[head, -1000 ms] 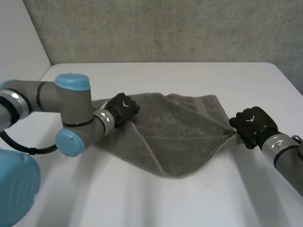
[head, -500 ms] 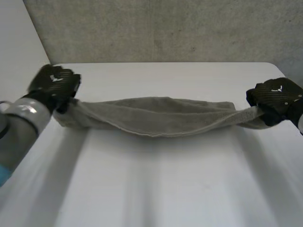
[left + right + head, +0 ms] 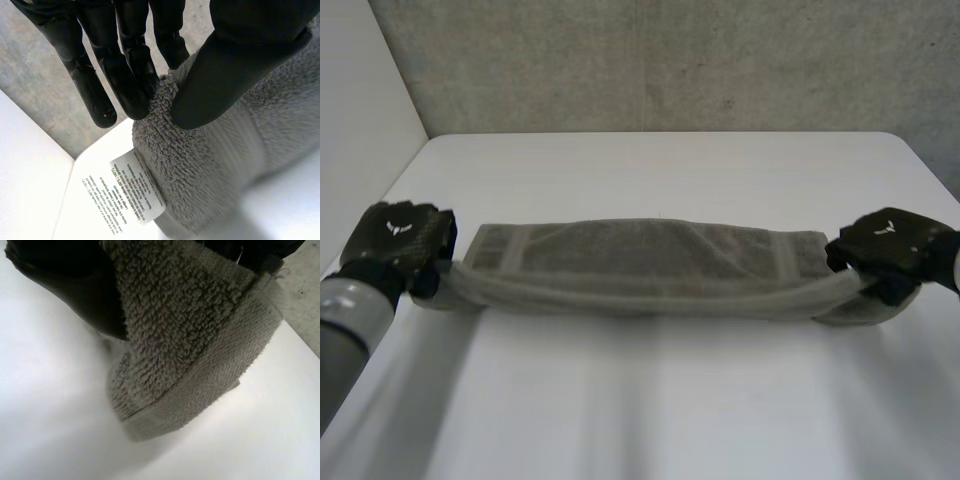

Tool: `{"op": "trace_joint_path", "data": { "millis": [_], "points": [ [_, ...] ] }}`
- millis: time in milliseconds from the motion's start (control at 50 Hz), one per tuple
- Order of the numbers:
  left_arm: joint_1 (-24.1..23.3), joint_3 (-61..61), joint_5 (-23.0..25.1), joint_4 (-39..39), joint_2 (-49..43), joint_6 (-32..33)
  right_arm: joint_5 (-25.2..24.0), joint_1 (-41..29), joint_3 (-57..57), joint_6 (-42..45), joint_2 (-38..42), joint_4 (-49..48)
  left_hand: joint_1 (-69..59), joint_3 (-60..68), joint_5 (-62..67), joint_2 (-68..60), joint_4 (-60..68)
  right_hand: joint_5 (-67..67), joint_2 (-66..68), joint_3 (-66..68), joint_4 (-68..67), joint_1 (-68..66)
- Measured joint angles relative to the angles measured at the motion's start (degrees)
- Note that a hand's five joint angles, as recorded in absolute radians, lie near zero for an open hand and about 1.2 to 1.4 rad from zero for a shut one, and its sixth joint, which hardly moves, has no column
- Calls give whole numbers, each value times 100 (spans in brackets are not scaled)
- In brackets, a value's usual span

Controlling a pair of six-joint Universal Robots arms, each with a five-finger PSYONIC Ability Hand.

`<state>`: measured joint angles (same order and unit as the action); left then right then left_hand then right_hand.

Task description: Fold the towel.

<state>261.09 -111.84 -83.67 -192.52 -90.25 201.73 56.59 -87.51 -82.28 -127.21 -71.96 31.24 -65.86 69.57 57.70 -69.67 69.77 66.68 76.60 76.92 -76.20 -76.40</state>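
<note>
Head view: the grey towel (image 3: 640,262) lies stretched as a long, narrow band across the white tabletop (image 3: 650,400), from one side to the other. Its far layer lies flat, and a rolled front edge runs along the near side. The left hand (image 3: 398,240) is at the towel's left end and the right hand (image 3: 890,245) is at its right end, with each end gathered into a bunch at the hand. The grey left arm (image 3: 345,330) reaches in from the near corner. A rough grey wall (image 3: 670,60) stands behind the tabletop.

Left wrist view: the left hand (image 3: 240,35) pinches the bunched towel (image 3: 210,165) end. The thumb (image 3: 220,85) presses on one side of the cloth and the fingers (image 3: 127,85) lie against the other, nearly straight. A white printed label (image 3: 137,192) hangs from the towel just beyond the fingertips, and the tabletop (image 3: 30,175) is beneath it.

Right wrist view: the right hand (image 3: 65,285) grips the other end, and the thick terry towel (image 3: 190,330) comes out from between its dark parts. The woven hem band curves round the lower edge of the bunch, which is held above the tabletop (image 3: 250,435).
</note>
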Motion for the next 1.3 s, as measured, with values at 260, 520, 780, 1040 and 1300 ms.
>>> {"op": "trace_joint_path", "data": {
  "millis": [260, 520, 780, 1040, 1300],
  "points": [
    [-428, 3280, -1204, -852, -3726, 23, 1700, -1216, 1915, -855, 2395, -2246, 0, 7, 0, -5, 1, 38, 0, 0, 0, 0],
    [-714, 4896, -1441, -848, -5248, 86, 2599, -1563, 2133, -814, 3223, -4245, 5220, -5617, -5347, 5620, -5621, -6324, -6280, -6315, 6153, 6294],
    [-731, 4842, -1392, -919, -4981, 91, 2696, -1530, 1930, -934, 3074, -4229, 5569, -5973, -5590, 5988, -5999, -6324, -6280, -6315, 6153, 6310],
    [-699, 4032, -1256, -812, -4177, 79, 2323, -1398, 1303, -1561, 2180, -3106, 5535, -5889, -5590, 5899, -5915, -6322, -6280, -6314, 6153, 6305],
    [-575, 2748, -544, -415, -2982, 80, 1538, -1102, 1064, -2147, 1765, -2090, 5238, -5613, -5432, 5626, -5637, -6322, -6280, -6314, 6153, 6304]
  ]
}}
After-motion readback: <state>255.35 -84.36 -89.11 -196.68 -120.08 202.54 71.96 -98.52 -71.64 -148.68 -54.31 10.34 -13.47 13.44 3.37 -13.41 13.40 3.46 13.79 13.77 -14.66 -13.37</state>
